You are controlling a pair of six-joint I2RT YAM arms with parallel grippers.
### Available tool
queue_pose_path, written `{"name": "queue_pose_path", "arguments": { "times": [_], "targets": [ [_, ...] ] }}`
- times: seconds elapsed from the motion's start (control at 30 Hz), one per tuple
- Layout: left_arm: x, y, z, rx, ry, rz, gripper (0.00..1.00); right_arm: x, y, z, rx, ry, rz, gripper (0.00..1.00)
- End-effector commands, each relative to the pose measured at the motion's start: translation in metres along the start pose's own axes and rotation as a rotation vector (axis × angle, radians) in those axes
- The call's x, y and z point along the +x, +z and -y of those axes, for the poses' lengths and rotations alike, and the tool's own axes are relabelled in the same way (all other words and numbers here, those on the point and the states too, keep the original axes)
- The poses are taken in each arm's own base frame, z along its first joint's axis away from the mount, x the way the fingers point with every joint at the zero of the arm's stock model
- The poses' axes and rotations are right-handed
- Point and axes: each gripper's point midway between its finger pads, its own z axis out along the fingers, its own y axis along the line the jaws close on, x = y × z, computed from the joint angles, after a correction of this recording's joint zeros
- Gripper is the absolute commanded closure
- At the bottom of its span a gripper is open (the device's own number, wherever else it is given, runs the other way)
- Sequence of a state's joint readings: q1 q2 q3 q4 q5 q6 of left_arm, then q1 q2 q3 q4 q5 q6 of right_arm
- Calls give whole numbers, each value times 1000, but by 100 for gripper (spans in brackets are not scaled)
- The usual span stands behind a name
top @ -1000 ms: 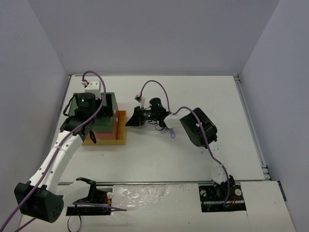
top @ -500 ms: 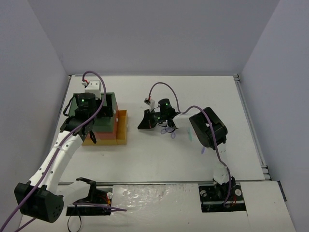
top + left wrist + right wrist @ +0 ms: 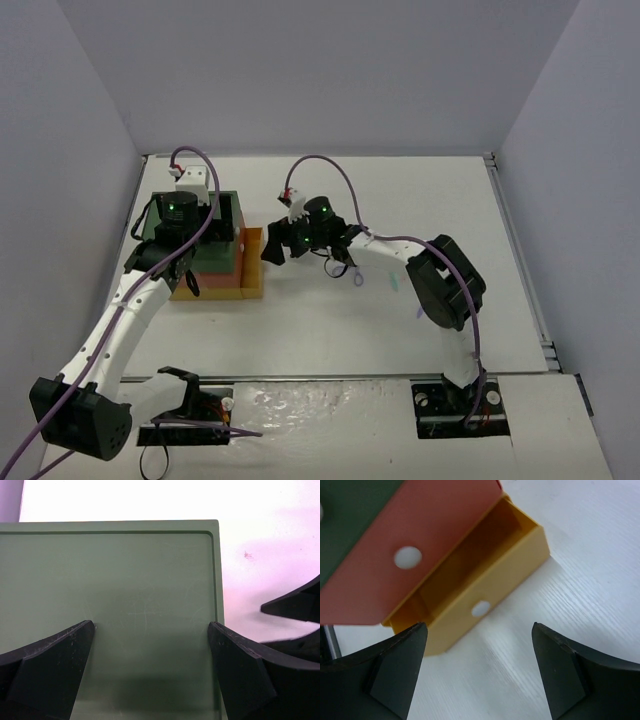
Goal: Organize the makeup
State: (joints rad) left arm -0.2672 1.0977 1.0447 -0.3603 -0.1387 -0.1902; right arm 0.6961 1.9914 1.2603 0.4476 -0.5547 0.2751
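Note:
The makeup I can see lies on the white table [image 3: 330, 320] under my right arm: a lavender scissor-like tool [image 3: 358, 276] and a mint stick [image 3: 394, 283]. My right gripper [image 3: 272, 250] [image 3: 479, 627] hangs open just off the pulled-out yellow drawer [image 3: 485, 587], with bare table between its fingers. The part of the drawer's inside that shows holds nothing. My left gripper [image 3: 150, 625] [image 3: 200, 222] is wide open above the green top [image 3: 125, 590] of the drawer box, holding nothing.
The drawer box [image 3: 205, 262] stands at the left of the table, green on top, with a red drawer front [image 3: 425, 545] above the yellow one. Each front has a white knob [image 3: 481, 608]. Grey walls close in the table on three sides.
My right gripper pulled back to the right from the yellow drawer, then came back to it, and its jaws opened. The left arm has not moved.

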Motion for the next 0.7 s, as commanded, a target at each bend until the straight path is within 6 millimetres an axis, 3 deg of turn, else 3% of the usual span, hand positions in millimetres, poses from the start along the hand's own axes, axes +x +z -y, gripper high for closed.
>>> {"name": "queue_pose_path", "arguments": {
  "times": [0.0, 0.13, 0.3, 0.37, 0.67],
  "targets": [
    [-14, -5, 3, 11, 6, 44, 3, -52, 8, -28, 214, -81, 130, 13],
    [-15, -5, 2, 9, 5, 47, 3, -53, 19, -28, 299, -59, 150, 7],
    [-15, -5, 2, 9, 5, 47, 3, -52, 26, -8, 405, 1, 175, 5],
    [-15, -5, 2, 9, 5, 47, 3, -44, 30, 6, 459, 11, 162, 5],
    [-15, -5, 2, 5, 5, 45, 3, -25, 29, 29, 564, 34, 131, 5]
  ]
}}
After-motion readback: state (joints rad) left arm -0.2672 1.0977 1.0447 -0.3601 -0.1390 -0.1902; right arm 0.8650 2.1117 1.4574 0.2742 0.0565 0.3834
